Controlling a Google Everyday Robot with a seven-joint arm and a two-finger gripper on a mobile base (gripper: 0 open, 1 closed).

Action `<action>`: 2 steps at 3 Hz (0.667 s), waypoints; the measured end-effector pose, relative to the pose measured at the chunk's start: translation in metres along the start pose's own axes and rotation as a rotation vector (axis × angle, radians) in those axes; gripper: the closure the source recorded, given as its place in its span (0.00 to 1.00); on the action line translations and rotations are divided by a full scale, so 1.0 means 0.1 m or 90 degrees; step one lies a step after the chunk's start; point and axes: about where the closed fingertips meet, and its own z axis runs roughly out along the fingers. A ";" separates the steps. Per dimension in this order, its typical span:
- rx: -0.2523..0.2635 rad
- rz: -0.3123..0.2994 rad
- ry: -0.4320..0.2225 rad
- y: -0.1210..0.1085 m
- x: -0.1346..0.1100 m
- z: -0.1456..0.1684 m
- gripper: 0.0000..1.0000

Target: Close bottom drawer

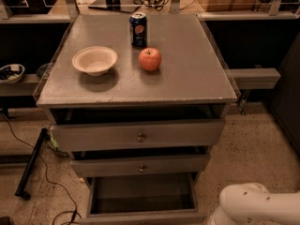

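The bottom drawer [140, 198] is the lowest of three grey drawers under the grey cabinet top [187, 74]. It is pulled out furthest, its empty inside shows, and its front panel runs along the bottom edge of the view. The mid drawer [140, 165] and the top drawer [138, 135] stand pulled out a little, each with a small round knob. A white rounded part of my arm [255, 205] shows at the bottom right, to the right of the bottom drawer. The gripper is out of view.
A beige bowl [94, 60], a red apple [150, 59] and a blue soda can [138, 29] sit on the cabinet top. A black bar [30, 165] and cables lie on the speckled floor at the left. A grey shelf [253, 78] sticks out at the right.
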 end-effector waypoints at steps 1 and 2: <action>-0.059 0.013 0.014 -0.06 -0.28 0.90 1.00; -0.068 0.014 0.018 0.00 -0.24 0.93 1.00</action>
